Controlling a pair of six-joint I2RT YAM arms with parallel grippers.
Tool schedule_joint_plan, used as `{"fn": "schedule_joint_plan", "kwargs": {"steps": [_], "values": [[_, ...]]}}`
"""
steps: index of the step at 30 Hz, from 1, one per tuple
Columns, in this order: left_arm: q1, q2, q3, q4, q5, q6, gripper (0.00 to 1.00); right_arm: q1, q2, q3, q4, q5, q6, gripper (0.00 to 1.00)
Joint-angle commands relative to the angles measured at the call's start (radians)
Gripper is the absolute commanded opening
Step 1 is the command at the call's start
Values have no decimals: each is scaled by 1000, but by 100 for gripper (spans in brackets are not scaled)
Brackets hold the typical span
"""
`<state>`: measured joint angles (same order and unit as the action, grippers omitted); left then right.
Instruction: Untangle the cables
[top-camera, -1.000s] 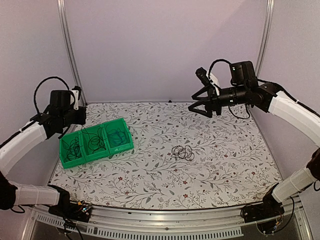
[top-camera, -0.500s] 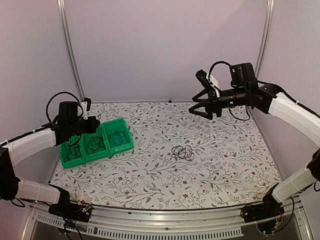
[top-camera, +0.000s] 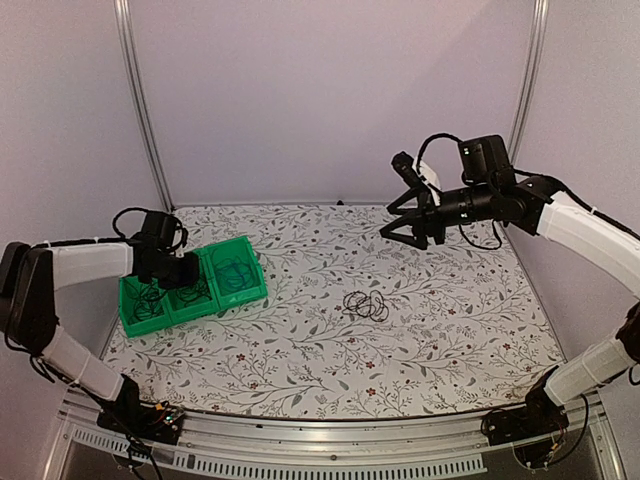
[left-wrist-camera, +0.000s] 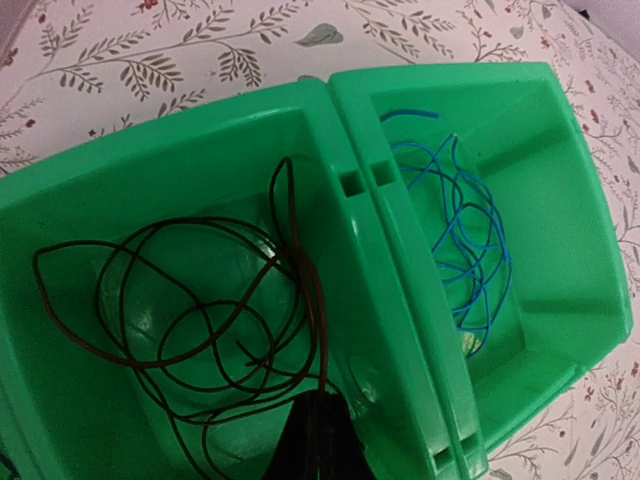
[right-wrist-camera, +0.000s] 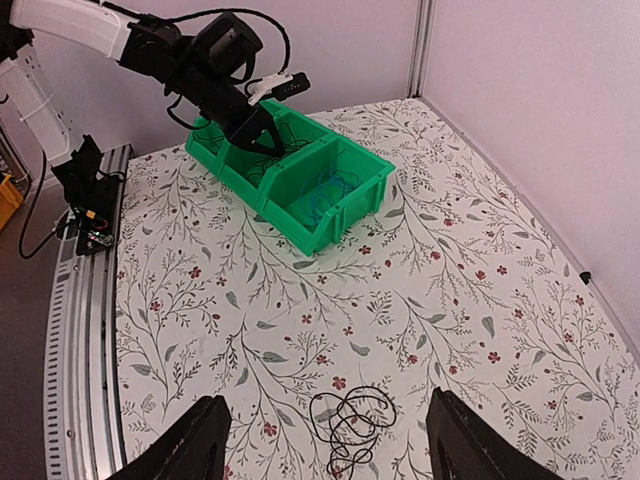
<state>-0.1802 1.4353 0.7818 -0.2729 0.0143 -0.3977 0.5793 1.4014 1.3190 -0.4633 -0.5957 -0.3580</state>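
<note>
Left wrist view: left gripper (left-wrist-camera: 315, 432) is a dark blur, cut off by the bottom edge. The green bin (left-wrist-camera: 375, 230) has its third compartment out of frame.
Right wrist view: right gripper (right-wrist-camera: 327, 400) cropped below.
Top view: black bundle (top-camera: 366, 304), strands too small to count.

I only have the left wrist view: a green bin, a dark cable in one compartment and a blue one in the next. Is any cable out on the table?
Observer: Yes, a black cable bundle lies on the table, to the right of the green bin and apart from it.
Operator: Where's the right gripper?
Observer: The right gripper hangs open and empty, high over the far side of the table.
Operator: Is there more to the bin?
Observer: Yes, a third, leftmost compartment holds another dark cable.
</note>
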Motion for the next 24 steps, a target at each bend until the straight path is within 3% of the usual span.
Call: {"fn": "schedule_joint_plan", "kwargs": {"steps": [1, 8, 16, 20, 24], "values": [[12, 90, 97, -49, -49, -31, 0, -6, -38, -18, 12, 17, -14, 72], [9, 209, 216, -152, -27, -55, 0, -24, -33, -60, -2, 51, -37, 73], [-47, -19, 222, -280, -122, -109, 41, -79, 117, -60, -88, 83, -163, 55], [-60, -49, 316, -410, -186, -145, 46, -80, 241, -20, -171, 58, -192, 53], [-154, -98, 398, -387, -275, -113, 49, -80, 336, -18, -205, 31, -213, 55]]}}
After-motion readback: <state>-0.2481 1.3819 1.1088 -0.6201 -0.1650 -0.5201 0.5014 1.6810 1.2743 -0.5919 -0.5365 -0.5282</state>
